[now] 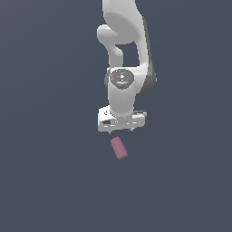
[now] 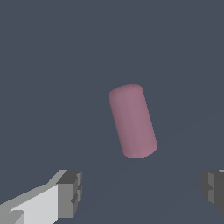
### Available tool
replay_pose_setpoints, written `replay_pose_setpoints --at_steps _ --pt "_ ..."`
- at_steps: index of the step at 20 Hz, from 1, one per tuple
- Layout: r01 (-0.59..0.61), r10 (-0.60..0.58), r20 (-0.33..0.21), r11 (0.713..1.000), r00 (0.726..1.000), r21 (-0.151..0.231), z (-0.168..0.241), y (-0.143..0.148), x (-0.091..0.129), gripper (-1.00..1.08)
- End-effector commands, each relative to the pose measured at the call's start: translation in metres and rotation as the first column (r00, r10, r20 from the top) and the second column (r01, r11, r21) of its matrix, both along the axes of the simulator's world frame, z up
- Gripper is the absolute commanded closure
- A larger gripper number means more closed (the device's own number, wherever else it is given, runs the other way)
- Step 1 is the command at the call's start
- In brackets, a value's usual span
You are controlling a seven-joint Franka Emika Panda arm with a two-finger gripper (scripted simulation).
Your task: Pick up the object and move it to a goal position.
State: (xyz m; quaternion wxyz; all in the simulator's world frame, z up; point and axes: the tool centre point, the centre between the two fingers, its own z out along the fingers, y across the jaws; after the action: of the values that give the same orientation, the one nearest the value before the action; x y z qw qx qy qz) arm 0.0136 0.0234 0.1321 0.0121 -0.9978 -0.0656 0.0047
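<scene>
The object [image 1: 119, 148] is a small dusky-pink cylinder lying on the dark grey floor, slightly tilted from the view's vertical. My white gripper [image 1: 121, 130] hangs just above and behind it, apart from it. In the wrist view the object [image 2: 132, 120] lies ahead of the gripper [image 2: 142, 192], outside the gap between the grey fingertips [image 2: 70, 193]. The jaws stand wide apart with nothing between them.
Only the flat dark grey floor [image 1: 50, 181] surrounds the object. The white arm [image 1: 122, 54] rises behind the gripper toward the top of the exterior view.
</scene>
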Motion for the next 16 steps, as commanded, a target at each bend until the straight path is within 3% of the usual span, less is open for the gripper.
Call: replay_pose_setpoints --at_steps 1,9,16 --pt "-0.05 0.05 0.002 0.999 0.999 -0.006 -0.012 -0.002 0.007 -0.92" --pt "-0.206 0.206 0.009 0.978 0.979 -0.02 -0.052 -0.006 0.026 -0.92" --pt "-0.256 0.257 0.011 0.966 0.966 -0.024 -0.066 -0.007 0.032 -0.92"
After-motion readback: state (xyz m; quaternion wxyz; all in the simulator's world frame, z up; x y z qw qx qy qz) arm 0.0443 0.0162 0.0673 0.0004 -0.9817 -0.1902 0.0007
